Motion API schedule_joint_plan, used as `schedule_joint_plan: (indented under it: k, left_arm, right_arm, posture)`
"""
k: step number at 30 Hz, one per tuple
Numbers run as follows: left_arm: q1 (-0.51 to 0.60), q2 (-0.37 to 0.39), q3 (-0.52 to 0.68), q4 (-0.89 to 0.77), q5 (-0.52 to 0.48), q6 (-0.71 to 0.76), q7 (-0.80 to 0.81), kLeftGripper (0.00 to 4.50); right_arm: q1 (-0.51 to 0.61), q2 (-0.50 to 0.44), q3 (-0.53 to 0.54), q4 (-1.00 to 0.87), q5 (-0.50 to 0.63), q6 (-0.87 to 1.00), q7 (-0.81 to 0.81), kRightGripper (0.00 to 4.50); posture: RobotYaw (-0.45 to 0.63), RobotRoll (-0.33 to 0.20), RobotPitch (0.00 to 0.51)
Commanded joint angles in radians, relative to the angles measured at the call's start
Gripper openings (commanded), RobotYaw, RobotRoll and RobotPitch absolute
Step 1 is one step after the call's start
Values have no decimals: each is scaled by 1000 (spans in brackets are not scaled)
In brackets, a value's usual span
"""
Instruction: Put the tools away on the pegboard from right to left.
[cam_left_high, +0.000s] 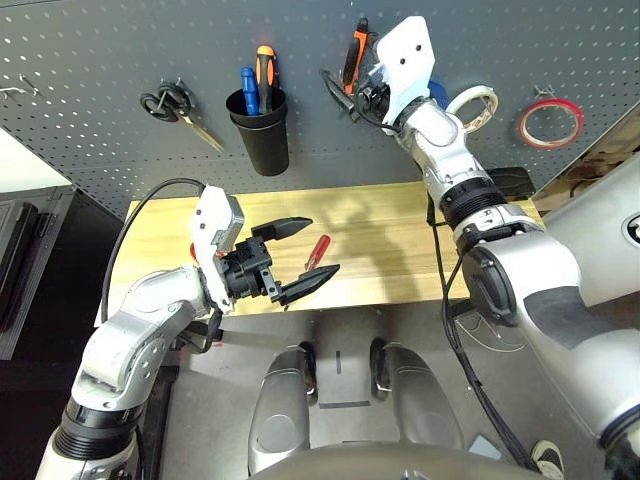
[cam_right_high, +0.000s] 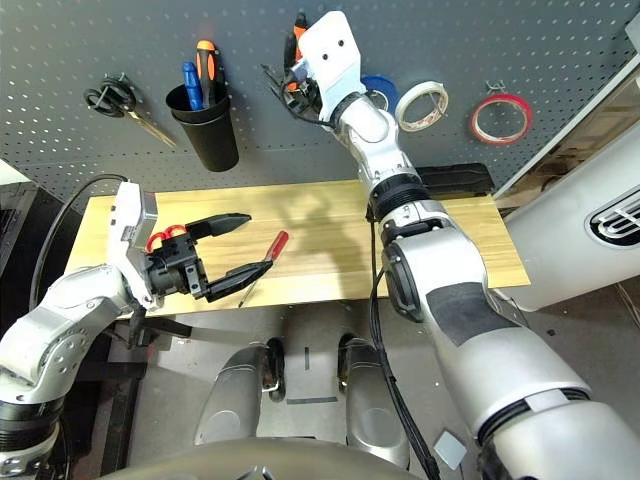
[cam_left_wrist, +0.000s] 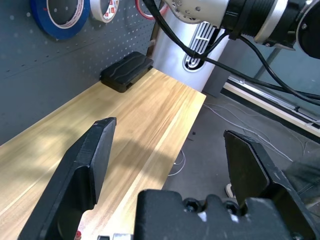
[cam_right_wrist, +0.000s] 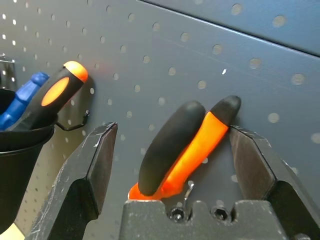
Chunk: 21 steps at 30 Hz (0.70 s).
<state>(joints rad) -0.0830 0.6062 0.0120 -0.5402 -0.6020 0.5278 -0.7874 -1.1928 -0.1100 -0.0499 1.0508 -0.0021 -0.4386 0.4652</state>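
- Black scissors (cam_left_high: 172, 108): hang at the far left of the pegboard (cam_left_high: 90, 60); not among the tools to stow.
- Cup (cam_left_high: 260, 128): fixed to the pegboard, holding an orange-and-black and a blue handle.
- Left claw (cam_left_high: 296, 258): released, its jaws spread wide and grasping nothing, level above the near edge of the surface (cam_left_high: 390, 250).
- Red scissors (cam_right_high: 165, 236): their handles show just behind the left claw, on the surface; not yet stowed.
- Screwdriver (cam_left_high: 317, 250): lies on the surface between the left claw's fingertips as seen from the head; untouched and not yet stowed.
- Pliers (cam_right_wrist: 186, 146): hang on a pegboard hook, handles up.
- Right claw (cam_right_wrist: 172, 150): raised at the pegboard, jaws parted to either side of the pliers' handles and apart from them; released.
- Red tape (cam_left_high: 550, 122): hangs on a hook at the far right of the pegboard.
- Step in hand, as judged: tape and pliers are placed; the right claw is letting go of the pliers.
- Next move, as judged: draw the right claw straight back without snagging the handles, then take the screwdriver for the cup.
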Motion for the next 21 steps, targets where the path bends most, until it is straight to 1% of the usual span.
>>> schedule_joint_plan:
  k: [1, 3, 5, 11, 14, 16, 21]
  left_arm:
    - [-11, -4, -19, 12, 6, -2, -3, 4500]
    - [-16, -3, -18, 19, 4, 1, -3, 4500]
    - [-26, -2, -16, 28, 1, 5, -5, 4500]
    - [-62, -5, -24, 64, 11, -10, -15, 4500]
    - [-77, -10, -33, 86, 19, -19, -20, 4500]
    - [-89, -16, -43, 104, 27, -30, -26, 4500]
    - [-107, -31, -58, 146, 54, -51, -26, 4500]
  right_arm:
    - [23, -18, -16, -97, 50, 50, 36, 4465]
    - [36, -29, -32, -183, 89, 99, 55, 4465]
    - [69, -52, -34, -307, 127, 179, 86, 4465]
    - [177, -168, -36, -682, 268, 544, 191, 4465]
    - [198, -227, -43, -804, 334, 700, 225, 4465]
    - [204, -283, -48, -884, 400, 842, 266, 4465]
    - [255, -396, -50, -1014, 519, 1079, 349, 4465]
  posture:
    - [30, 0, 188]
    - [25, 0, 185]
    - [13, 0, 182]
    - [-6, 0, 170]
    - [-20, 0, 162]
    - [-35, 0, 144]
    - [-49, 0, 133]
